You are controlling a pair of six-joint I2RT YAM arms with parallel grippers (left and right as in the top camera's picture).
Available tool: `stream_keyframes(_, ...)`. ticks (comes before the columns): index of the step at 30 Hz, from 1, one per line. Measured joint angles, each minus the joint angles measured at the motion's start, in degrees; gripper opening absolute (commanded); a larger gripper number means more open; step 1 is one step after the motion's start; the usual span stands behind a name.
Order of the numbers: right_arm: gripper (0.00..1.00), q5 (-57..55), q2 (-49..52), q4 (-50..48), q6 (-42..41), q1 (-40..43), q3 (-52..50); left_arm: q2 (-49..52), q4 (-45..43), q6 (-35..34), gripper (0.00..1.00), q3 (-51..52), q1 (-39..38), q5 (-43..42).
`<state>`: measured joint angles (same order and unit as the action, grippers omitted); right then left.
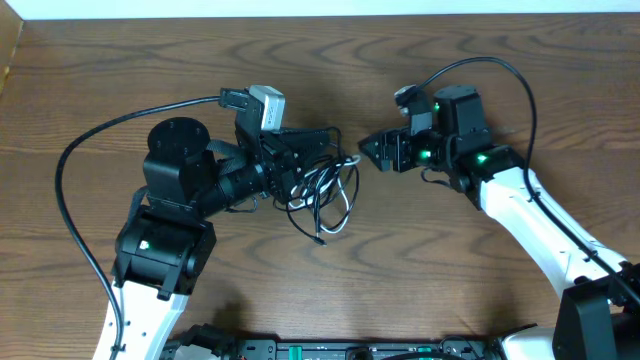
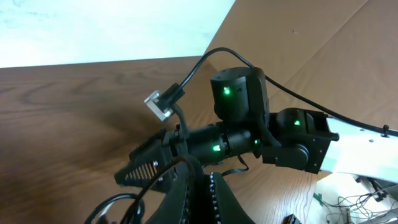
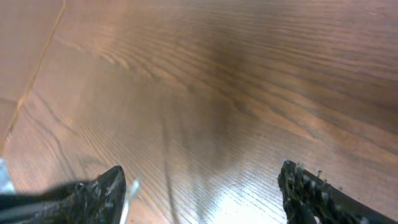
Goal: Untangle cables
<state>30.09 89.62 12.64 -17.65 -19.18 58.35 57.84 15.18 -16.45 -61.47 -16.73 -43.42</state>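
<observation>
Overhead, cables (image 1: 325,195) mask left jaws, right wrist fingers (image 3: 311,193) cut off.

item: thin black and white cables (image 1: 328,192) | state: tangled, loose overlapping loops in one bundle | pose: loops spill rightward and toward the near edge, pale plug end lowest | place: held in the left gripper, above the brown wooden table (image 1: 450,300)

We take the cables (image 1: 328,195) as our landmark: they hang from the left gripper, above the table (image 1: 450,290). The left gripper (image 1: 322,148) holds their rear edge, reaching in from the left. The right gripper (image 1: 370,150) stands just right of them, toward the rear, apart from them.
</observation>
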Motion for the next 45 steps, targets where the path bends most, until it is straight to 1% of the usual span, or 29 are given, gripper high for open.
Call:
stream_keyframes(7,0.71,-0.6,0.0,0.0,-11.7,0.0,0.0,0.0,0.0,0.2,0.08,0.0,0.0,0.0)
stream_keyframes(12,0.65,-0.1,0.0,1.0,-21.4,-0.1,0.0,0.2,0.0,0.4,0.08,0.0,0.0,0.0)
stream_keyframes(15,0.65,1.7,0.0,1.3,-25.8,-0.1,0.0,0.3,0.0,0.9,0.07,0.0,0.0,0.0)
stream_keyframes(20,0.66,4.9,0.0,1.8,-30.3,-0.5,0.0,1.0,0.0,1.5,0.08,0.0,0.0,0.0)
stream_keyframes(23,0.68,5.7,0.0,1.8,-32.9,-1.8,0.0,1.8,0.0,1.9,0.08,0.0,0.0,0.0)
stream_keyframes(26,0.66,6.5,0.0,1.1,-36.1,-3.7,0.0,2.4,0.0,2.6,0.08,0.0,0.0,0.0)
stream_keyframes(28,0.6,6.7,0.0,1.0,-37.8,-4.5,0.0,2.6,0.0,2.8,0.08,0.0,0.0,0.0)
stream_keyframes(29,0.5,6.8,0.0,1.0,-38.6,-4.8,0.0,2.7,0.0,3.0,0.08,0.0,0.0,0.0)
stream_keyframes(30,0.42,6.8,0.0,1.0,-39.3,-5.2,0.0,2.7,0.0,3.0,0.08,0.0,0.0,0.0)
stream_keyframes(33,0.4,7.1,0.0,0.1,-41.0,-6.1,0.0,2.7,-0.1,3.2,0.08,0.0,0.0,0.0)
stream_keyframes(35,0.33,7.3,0.0,0.0,-41.7,-6.3,0.0,2.7,-0.1,3.2,0.08,0.0,0.0,0.0)
stream_keyframes(36,0.32,7.3,0.0,0.0,-42.1,-6.4,0.0,2.7,-0.1,3.2,0.08,0.0,0.0,0.0)
stream_keyframes(40,0.33,7.3,0.0,0.0,-42.8,-6.5,0.0,2.7,-0.1,3.3,0.08,0.0,0.0,0.0)
stream_keyframes(43,0.19,7.4,0.0,0.0,-43.2,-6.6,0.0,2.7,-0.3,3.4,0.08,0.0,0.0,0.0)
stream_keyframes(45,0.17,7.3,0.0,0.0,-43.7,-6.8,0.0,2.7,-0.4,3.4,0.08,0.0,0.0,0.0)
